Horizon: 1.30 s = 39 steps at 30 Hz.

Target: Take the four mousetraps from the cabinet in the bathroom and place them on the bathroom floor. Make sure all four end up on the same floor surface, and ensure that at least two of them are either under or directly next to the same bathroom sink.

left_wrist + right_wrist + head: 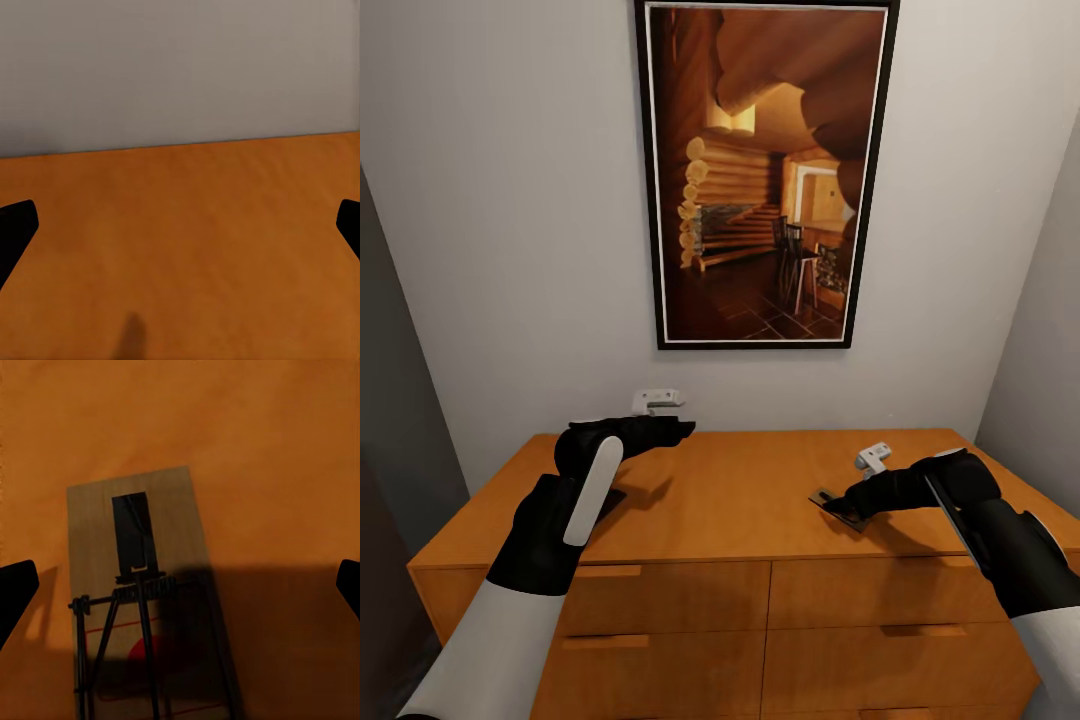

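One mousetrap (828,500), a flat tan board with dark metal parts and a red spot, lies on top of the orange-brown cabinet (740,490), right of centre. My right gripper (848,503) hovers just over it, open; in the right wrist view the mousetrap (142,607) lies between and below the spread fingertips (16,589), partly in their shadow. My left gripper (682,430) hangs open above the cabinet's back left, and the left wrist view shows bare cabinet top (187,240) between its fingertips (15,225). The bathroom floor and the sink are out of view.
The cabinet's drawers (670,597) with slim bar handles are shut. It stands against a grey wall bearing a large framed picture (765,170). Side walls close in at left (400,470) and right (1040,350).
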### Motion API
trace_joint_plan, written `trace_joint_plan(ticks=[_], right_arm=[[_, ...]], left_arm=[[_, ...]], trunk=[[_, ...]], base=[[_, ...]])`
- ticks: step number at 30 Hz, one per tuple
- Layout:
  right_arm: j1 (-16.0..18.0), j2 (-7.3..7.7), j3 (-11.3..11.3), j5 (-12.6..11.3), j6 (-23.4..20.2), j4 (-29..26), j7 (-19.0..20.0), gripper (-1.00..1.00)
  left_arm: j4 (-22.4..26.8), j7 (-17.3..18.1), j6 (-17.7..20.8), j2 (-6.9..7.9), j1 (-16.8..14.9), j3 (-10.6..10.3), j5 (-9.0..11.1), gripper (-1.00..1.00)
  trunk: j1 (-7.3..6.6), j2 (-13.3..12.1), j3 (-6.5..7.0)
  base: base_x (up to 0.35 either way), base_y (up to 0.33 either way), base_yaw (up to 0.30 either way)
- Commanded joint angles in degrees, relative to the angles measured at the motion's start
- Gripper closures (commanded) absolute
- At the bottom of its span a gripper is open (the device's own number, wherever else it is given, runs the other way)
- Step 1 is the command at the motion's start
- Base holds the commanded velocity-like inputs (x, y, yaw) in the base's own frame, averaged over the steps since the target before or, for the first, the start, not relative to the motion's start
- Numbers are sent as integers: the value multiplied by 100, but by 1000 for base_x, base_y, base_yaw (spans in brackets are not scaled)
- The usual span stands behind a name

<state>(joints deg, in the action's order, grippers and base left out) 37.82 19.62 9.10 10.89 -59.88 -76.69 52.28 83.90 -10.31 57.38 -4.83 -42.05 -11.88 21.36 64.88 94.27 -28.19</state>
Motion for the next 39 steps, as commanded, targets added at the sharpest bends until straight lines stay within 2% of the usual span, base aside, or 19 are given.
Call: trace_joint_plan(ticks=[1, 39], right_arm=[[6, 2, 7, 61, -12, -9, 51, -100], [6, -25, 21, -7, -12, 82, 49, -100]], left_arm=[[4, -58, 19, 0, -5, -2, 61, -100], [12, -58, 19, 0, -5, 1, 61, -100]], trunk=[[0, 4, -7], [0, 4, -7]], base=[[0, 0, 0], [0, 0, 0]])
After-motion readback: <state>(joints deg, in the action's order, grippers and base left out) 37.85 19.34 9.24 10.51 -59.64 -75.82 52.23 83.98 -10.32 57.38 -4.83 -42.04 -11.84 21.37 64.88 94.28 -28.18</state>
